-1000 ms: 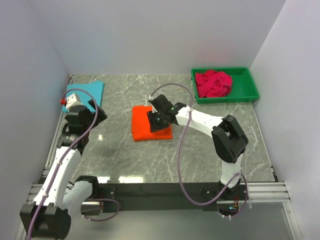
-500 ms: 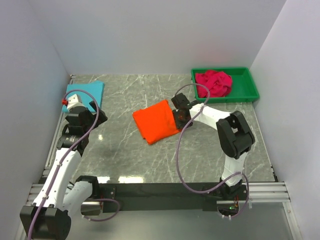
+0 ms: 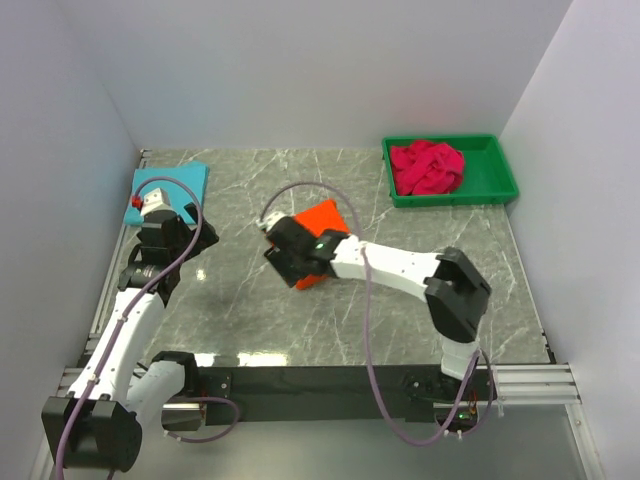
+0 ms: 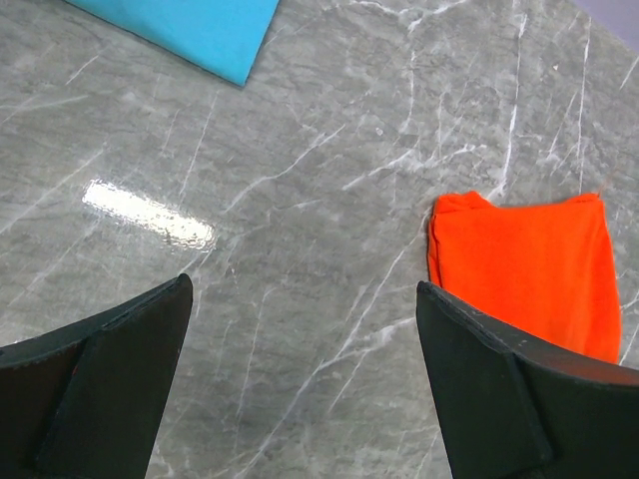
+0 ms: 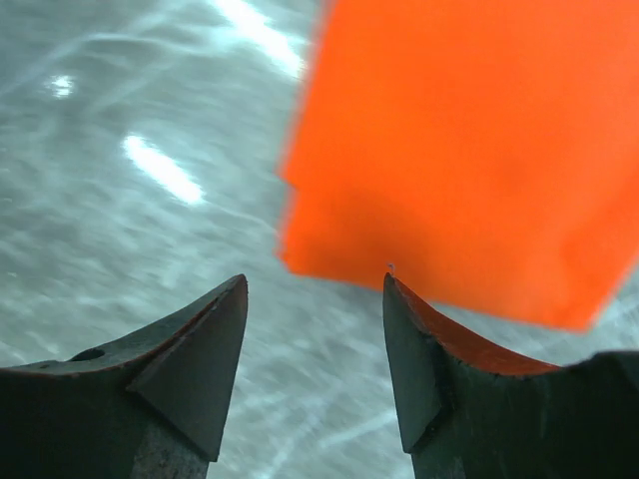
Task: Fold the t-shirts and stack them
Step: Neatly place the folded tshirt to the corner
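One grey marbled counter (image 3: 400, 310) carried everything. At its far right corner stood the green bin (image 3: 452, 198), with the crimson-pink t-shirt (image 3: 427, 167) heaped loosely inside. The orange t-shirt (image 3: 322, 217) lay folded near the middle of the counter, turned at an angle to the edges. The turquoise-blue t-shirt (image 3: 160, 174) lay folded flat in the far left corner.

The right hand (image 5: 315, 281) reached over the orange t-shirt's near left end. Its jaws stood apart with nothing between them, and the shirt's edge lay just beyond the fingertips. The wrist view was too blurred to show whether they touched.

The left hand (image 4: 302, 282) hung above bare counter by the left edge, jaws spread wide and empty. The turquoise-blue t-shirt lay just beyond it and the orange one was well off to its right.

No writing could be read on any shirt or on the bin.
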`<state>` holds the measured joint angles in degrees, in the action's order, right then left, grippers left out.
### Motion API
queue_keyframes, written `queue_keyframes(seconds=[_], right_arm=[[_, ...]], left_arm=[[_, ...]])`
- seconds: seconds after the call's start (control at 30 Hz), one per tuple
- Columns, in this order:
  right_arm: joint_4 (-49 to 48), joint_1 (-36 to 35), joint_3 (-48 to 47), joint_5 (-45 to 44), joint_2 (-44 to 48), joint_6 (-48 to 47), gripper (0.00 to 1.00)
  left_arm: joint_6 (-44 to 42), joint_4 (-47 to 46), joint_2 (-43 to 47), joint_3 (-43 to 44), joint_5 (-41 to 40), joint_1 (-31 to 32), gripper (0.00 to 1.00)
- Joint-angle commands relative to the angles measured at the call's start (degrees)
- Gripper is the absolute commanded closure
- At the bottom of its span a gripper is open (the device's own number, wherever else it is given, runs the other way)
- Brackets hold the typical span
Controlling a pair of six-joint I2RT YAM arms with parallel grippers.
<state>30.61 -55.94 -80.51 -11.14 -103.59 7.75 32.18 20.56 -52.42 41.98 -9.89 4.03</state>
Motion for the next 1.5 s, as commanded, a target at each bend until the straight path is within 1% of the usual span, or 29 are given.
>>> queue_keyframes(seconds=[0.0,0.17,0.23,0.3,0.5,0.63,0.8,1.0,1.2,1.4,1.47], right_arm=[[1.8,-3.6,-4.8,-7.4,-5.5,-3.0,0.36],[3.6,-8.4,-9.0,-16.4,-11.6,-6.4,0.36],[3.9,-9.4,-9.7,-17.9,-12.9,-7.2,0.37],[3.8,-10.8,-9.4,-21.9,-14.4,-9.0,0.37],[3.3,-12.3,-7.6,-25.9,-16.4,-10.8,0.39],[3.0,-12.9,-6.8,-28.2,-17.3,-12.3,0.41],[2.7,-13.1,-5.4,-28.9,-18.3,-13.4,0.43],[1.3,-13.9,-3.9,-27.5,-18.0,-15.2,0.43],[0.2,-14.1,-4.0,-30.2,-20.2,-16.5,0.45],[-1.4,-14.1,-4.1,-30.0,-20.8,-17.9,0.49],[-1.9,-14.1,-4.1,-29.4,-20.9,-18.2,0.55]], left_arm=[[-0.7,-1.2,0.0,0.4,1.2,-0.3,0.01],[-0.6,-1.0,-0.6,0.4,0.9,-0.3,0.01],[-0.5,-1.0,-0.6,0.4,1.1,-0.3,0.01],[-0.5,-1.4,-0.2,0.4,0.9,-0.3,0.01],[-0.5,-1.4,-0.5,0.3,1.0,-0.3,0.00],[-0.6,-1.7,-0.7,0.0,1.0,-0.3,0.01],[-1.5,-2.8,-0.2,-0.5,2.4,-0.3,0.01],[-2.1,-3.5,-0.7,-0.9,3.2,-0.3,0.01],[-1.5,-3.7,-2.4,-1.1,5.3,-0.3,0.01],[3.9,-3.2,-6.3,-0.8,8.8,-0.3,0.01],[6.6,-4.2,-7.6,-1.5,10.5,-0.3,0.01]])
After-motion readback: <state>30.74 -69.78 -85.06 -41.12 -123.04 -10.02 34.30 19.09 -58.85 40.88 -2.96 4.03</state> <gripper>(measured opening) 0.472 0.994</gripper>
